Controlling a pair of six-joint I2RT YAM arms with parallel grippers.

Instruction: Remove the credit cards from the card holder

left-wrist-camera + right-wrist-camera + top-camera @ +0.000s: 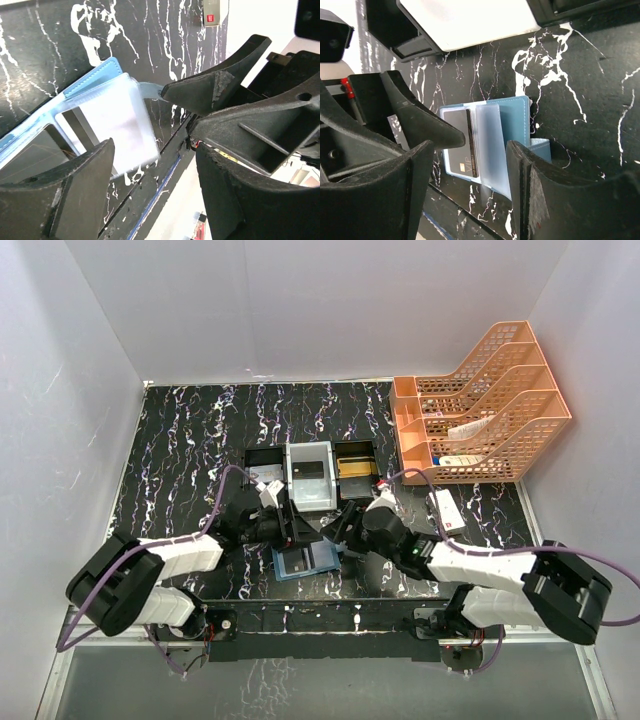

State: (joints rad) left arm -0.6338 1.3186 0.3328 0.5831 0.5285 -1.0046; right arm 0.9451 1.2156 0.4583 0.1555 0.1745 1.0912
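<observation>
The blue card holder [303, 561] lies open on the table near the front edge, between my two grippers. A dark credit card [458, 145] sits in its clear pocket. A translucent pocket flap [492, 150] stands up beside it, close to my right gripper's far finger; I cannot tell if they touch. My right gripper [470, 185] is open over the card holder [512, 120]. My left gripper [155, 192] is open at the edge of the card holder [95, 80], with nothing between its fingers. A gold card [352, 465] and a dark card [310, 470] lie in the tray.
The black-and-white three-compartment tray [310, 502] stands just behind the grippers. A white box with a red mark [445, 510] lies to the right. An orange file rack [490, 405] fills the back right corner. White walls enclose the table.
</observation>
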